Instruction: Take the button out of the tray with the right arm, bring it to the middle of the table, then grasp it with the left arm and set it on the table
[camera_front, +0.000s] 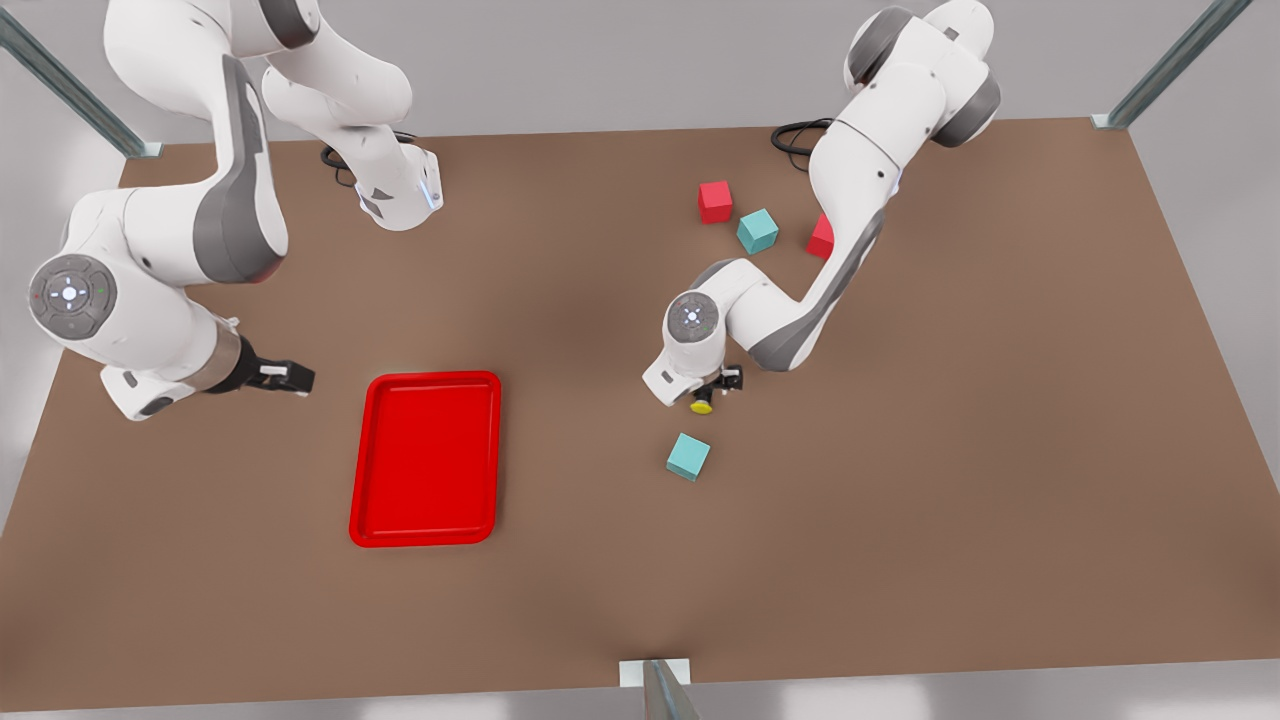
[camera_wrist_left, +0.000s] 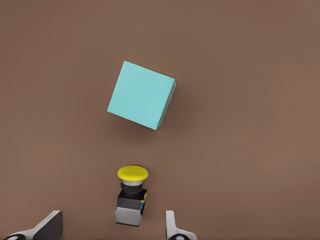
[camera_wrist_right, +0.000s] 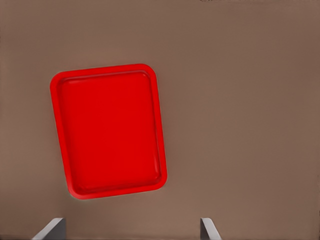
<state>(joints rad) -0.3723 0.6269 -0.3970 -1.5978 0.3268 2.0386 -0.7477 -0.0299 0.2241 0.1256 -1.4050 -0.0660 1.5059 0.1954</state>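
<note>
1. Button: a small push-button with a round yellow cap on a grey-black boxy body. It lies near the middle of the surface, on its side, between the fingers of the left claw. The cap points toward a teal cube.
2. Handling, judged: the unit looks rigid, light and small. The domed cap is likely smooth and offers poor purchase. Take hold on the flat opposing faces of the boxy body, not on the cap. A light part of this kind may roll or skid on release.
3. Left claw: fingers spread apart on either side of the body with a clear gap at each side. Nothing is clamped. The button appears to be already set down, so the task looks close to finished.
4. Right claw: it hangs over the surface just beside the tray, at the front view's left. In the right wrist view its fingers stand wide apart and hold nothing. This arm waits.
5. Tray: bright red, low rim, rounded corners, nothing in it.
6. Count:
   - buttons: one
   - trays: one
   - teal cubes: two, one just beside the button, one farther back
   - red cubes: two, one in full view, one partly behind the left arm
   - arms: two
</note>
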